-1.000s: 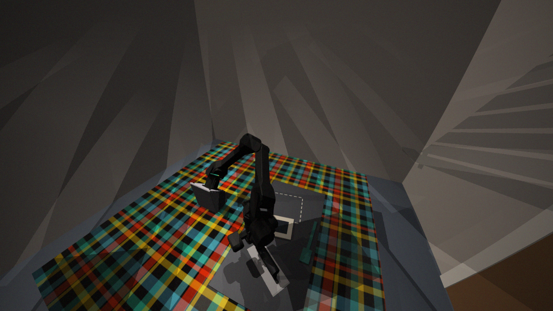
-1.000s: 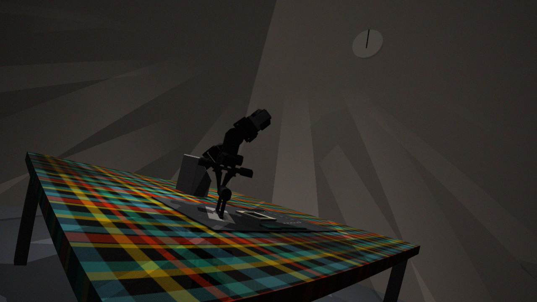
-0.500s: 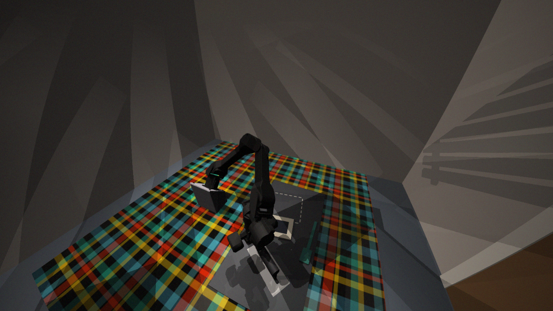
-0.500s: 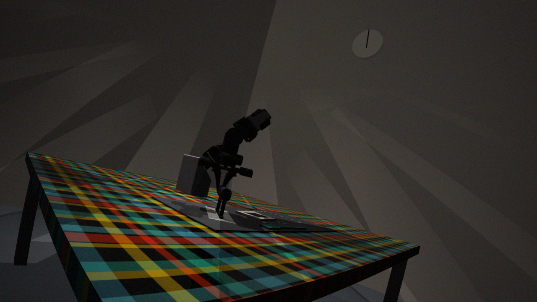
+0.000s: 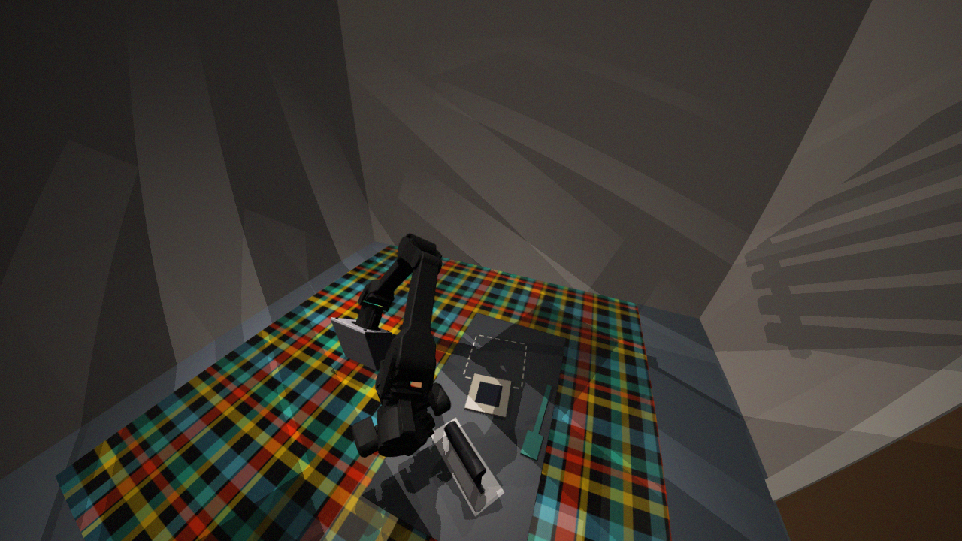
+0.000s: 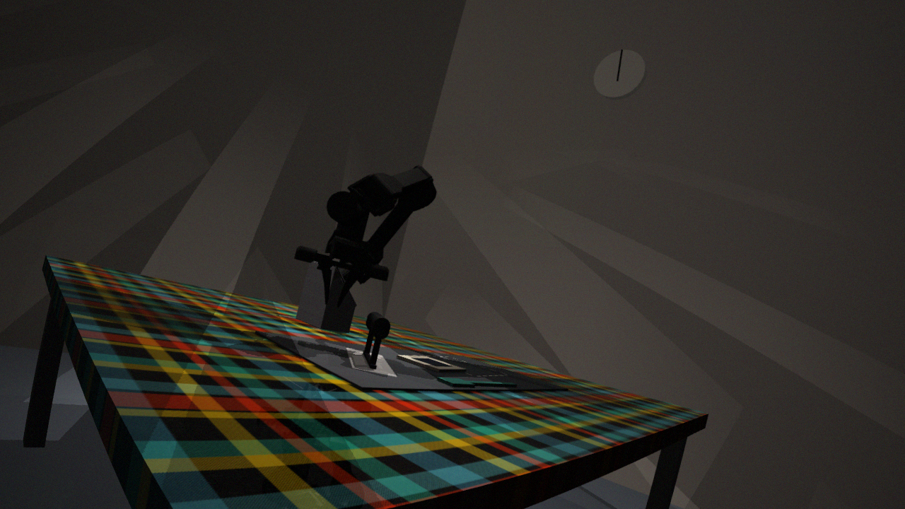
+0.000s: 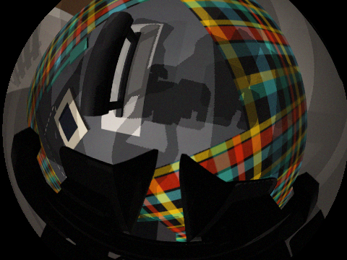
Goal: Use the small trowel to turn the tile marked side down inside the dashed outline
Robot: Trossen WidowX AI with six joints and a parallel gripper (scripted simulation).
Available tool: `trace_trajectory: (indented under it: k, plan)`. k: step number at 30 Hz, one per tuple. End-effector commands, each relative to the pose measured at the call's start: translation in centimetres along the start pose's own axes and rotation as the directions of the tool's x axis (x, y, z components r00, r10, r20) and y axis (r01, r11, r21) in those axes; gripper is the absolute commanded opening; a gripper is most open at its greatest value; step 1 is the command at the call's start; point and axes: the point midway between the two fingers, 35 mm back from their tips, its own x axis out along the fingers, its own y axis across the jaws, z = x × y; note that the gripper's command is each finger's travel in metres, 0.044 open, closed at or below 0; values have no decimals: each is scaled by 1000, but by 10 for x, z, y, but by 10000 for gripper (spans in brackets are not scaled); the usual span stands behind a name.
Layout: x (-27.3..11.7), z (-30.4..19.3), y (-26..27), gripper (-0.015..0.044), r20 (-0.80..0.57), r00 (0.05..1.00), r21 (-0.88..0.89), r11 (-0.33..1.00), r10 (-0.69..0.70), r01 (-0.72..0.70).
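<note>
The tile [image 5: 488, 394] [image 6: 432, 363] [image 7: 68, 122] is cream with a dark square facing up. It lies flat on the grey mat [image 5: 545, 346], over the near edge of the dashed outline [image 5: 500, 340] and mostly outside it. The trowel [image 5: 464, 451] [image 6: 377, 326] [image 7: 105, 68] has a pale metal plate and a thick black handle. Its plate lies on the mat, handle up, apart from the tile. My gripper [image 6: 333, 304] [image 7: 169, 156] is partly open and empty, above and to one side of the trowel. In the top view the arm hides its fingertips.
A flat green spatula-like tool [image 5: 532, 444] [image 6: 455, 382] [image 7: 77, 54] lies along the mat's edge, beside the tile and trowel. A grey panel [image 5: 359, 343] stands by the arm's base. The tartan tabletop [image 5: 201, 430] surrounds the mat. Dark shadows of the arm cross the mat.
</note>
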Motion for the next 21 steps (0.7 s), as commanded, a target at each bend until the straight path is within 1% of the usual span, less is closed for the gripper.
trace_trajectory:
  k: [1,21]
  plan:
    - [0,0,-3,100,-6,1000,-11,1000,-4,4]
    - [-1,0,-2,100,0,1000,-3,1000,0,0]
